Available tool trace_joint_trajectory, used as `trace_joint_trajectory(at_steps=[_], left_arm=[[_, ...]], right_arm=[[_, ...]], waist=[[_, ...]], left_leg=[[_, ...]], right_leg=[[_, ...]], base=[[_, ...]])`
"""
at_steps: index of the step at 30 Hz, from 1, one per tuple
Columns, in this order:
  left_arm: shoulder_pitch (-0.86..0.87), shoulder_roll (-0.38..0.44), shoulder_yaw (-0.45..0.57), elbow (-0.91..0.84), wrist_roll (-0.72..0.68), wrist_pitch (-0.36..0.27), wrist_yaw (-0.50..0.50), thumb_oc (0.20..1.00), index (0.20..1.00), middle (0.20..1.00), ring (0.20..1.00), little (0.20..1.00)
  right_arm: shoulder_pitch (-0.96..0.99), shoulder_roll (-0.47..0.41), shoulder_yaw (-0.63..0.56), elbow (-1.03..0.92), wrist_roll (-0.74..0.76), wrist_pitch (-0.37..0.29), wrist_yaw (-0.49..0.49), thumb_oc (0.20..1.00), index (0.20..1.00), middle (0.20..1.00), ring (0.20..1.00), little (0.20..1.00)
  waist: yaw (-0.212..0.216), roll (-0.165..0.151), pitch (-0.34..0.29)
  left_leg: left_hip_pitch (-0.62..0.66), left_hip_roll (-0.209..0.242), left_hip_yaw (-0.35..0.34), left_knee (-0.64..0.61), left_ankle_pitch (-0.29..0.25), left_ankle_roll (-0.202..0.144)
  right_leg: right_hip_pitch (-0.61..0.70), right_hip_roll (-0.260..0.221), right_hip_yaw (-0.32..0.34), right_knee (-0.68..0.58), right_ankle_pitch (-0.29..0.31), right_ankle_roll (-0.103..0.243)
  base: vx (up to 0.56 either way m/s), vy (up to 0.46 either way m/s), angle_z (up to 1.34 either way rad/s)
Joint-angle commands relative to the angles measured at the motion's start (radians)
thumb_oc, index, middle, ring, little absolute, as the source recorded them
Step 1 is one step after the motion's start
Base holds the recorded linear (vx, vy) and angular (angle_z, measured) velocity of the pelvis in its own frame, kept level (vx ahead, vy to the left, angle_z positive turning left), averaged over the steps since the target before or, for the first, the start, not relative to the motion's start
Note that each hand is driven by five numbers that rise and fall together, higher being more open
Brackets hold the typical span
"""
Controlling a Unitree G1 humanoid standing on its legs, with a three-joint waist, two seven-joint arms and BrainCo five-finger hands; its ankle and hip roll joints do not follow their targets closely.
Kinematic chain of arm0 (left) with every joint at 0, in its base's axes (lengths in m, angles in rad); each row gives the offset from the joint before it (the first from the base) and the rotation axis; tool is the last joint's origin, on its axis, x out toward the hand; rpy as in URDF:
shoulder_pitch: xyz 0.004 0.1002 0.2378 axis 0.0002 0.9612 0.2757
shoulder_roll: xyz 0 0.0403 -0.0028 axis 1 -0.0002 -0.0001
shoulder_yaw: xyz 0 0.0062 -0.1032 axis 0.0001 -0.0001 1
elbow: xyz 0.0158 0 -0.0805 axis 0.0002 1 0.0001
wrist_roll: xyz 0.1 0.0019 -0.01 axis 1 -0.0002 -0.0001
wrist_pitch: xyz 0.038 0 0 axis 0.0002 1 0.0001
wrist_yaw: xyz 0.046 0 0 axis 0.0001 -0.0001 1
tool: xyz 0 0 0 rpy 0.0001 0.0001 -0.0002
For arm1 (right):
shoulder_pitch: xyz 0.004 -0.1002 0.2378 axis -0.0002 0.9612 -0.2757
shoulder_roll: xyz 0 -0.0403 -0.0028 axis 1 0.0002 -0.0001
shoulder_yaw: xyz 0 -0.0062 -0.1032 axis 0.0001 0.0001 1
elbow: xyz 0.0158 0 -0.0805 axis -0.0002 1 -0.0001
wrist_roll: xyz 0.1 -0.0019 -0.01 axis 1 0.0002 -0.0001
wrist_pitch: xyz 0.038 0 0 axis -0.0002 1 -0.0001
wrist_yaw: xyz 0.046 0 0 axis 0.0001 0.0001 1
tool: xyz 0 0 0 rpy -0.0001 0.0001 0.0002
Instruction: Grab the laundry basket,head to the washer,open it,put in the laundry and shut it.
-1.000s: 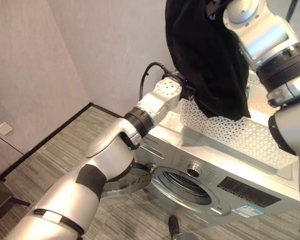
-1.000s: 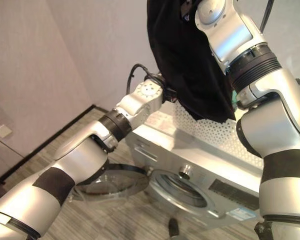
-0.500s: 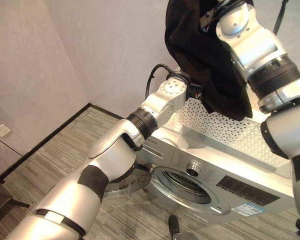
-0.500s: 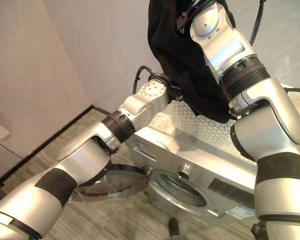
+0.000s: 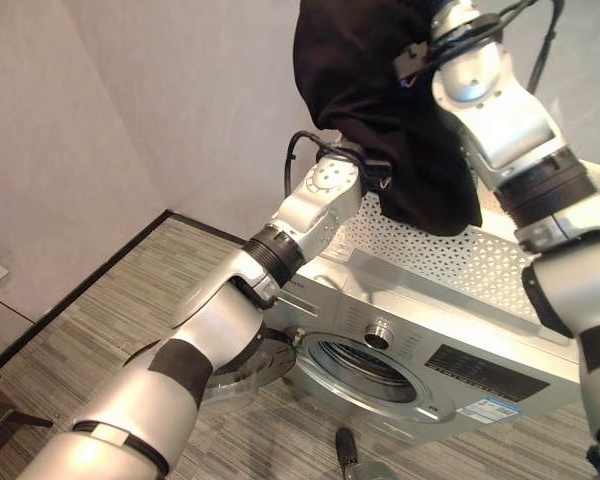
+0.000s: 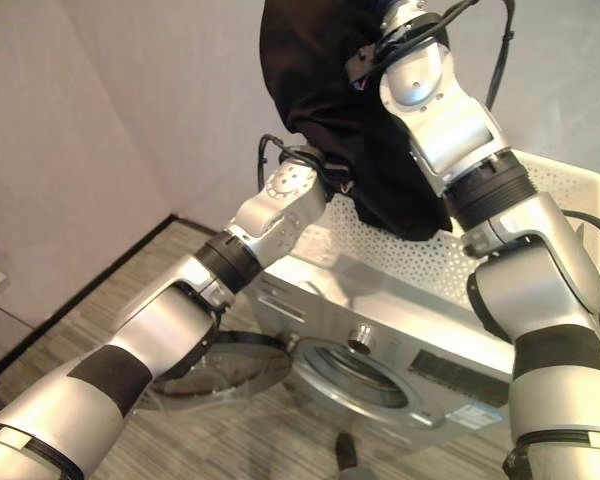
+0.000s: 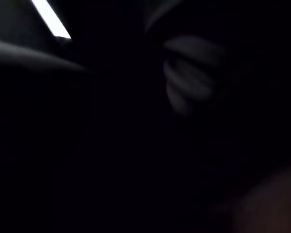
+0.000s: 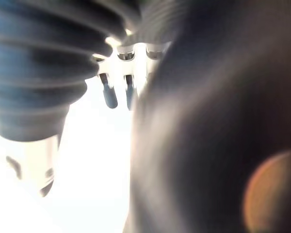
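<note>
A black garment (image 5: 380, 110) hangs high over the white perforated laundry basket (image 5: 450, 255), which stands on top of the silver washer (image 5: 500, 375). My right arm is raised above the basket, and my right hand (image 8: 117, 92) is opening at the garment's top, with the cloth draped beside the fingers. The garment's lower edge reaches down to the basket's near rim. My left arm stretches to the basket's left corner, where the cloth hides its hand. The washer's round door (image 5: 245, 370) is swung open to the left, so the drum opening (image 5: 365, 362) is bare.
The washer stands against a pale wall near a room corner, with a dark baseboard (image 5: 80, 290) running along the striped floor. A small dark object (image 5: 347, 452) lies on the floor just in front of the washer.
My right arm has swung the black garment a little to the left and higher over the basket. The view has shifted slightly. The left arm has stayed at the basket's corner.
</note>
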Motion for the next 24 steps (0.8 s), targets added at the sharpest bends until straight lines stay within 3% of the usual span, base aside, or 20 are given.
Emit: trace_joint_trajectory(at_steps=[1, 14, 21, 24], left_arm=[[-0.072, 0.088, 0.041, -0.06, 0.071, -0.116, 0.012, 0.2, 0.2, 0.2, 0.2, 0.2], [-0.028, 0.185, 0.138, -0.224, 0.137, -0.169, 0.062, 0.2, 0.2, 0.2, 0.2, 0.2], [0.002, 0.234, 0.194, -0.302, 0.192, -0.181, 0.087, 0.2, 0.2, 0.2, 0.2, 0.2], [0.035, 0.284, 0.248, -0.377, 0.22, -0.192, 0.103, 0.2, 0.2, 0.2, 0.2, 0.2]], right_arm=[[-0.023, -0.078, -0.059, 0.021, -0.042, -0.06, -0.033, 1.0, 1.0, 1.0, 1.0, 1.0], [0.208, -0.287, -0.289, -0.121, -0.252, -0.047, -0.139, 1.0, 1.0, 1.0, 1.0, 1.0], [0.333, -0.413, -0.392, -0.152, -0.454, 0.028, -0.18, 1.0, 1.0, 1.0, 1.0, 1.0], [0.479, -0.482, -0.513, -0.179, -0.553, 0.072, -0.204, 1.0, 1.0, 1.0, 1.0, 1.0]], waist=[[0.008, -0.021, -0.026], [-0.004, -0.015, -0.032], [-0.007, -0.015, -0.036], [-0.01, -0.009, -0.036]], left_leg=[[0.034, 0.036, 0.07, 0.005, -0.037, 0.006], [0.04, 0.03, 0.077, 0.005, -0.044, 0.015], [0.045, 0.031, 0.08, 0.005, -0.05, 0.018], [0.044, 0.029, 0.08, 0.005, -0.053, 0.021]], right_leg=[[0.054, -0.115, 0.1, 0.076, -0.16, 0.108], [0.045, -0.117, 0.11, 0.083, -0.154, 0.111], [0.046, -0.117, 0.11, 0.082, -0.155, 0.112], [0.045, -0.117, 0.11, 0.082, -0.155, 0.113]], base=[[0.01, 0.009, -0.11], [0.0, 0.006, -0.04], [-0.01, -0.002, -0.01], [0.0, 0.0, 0.0]])
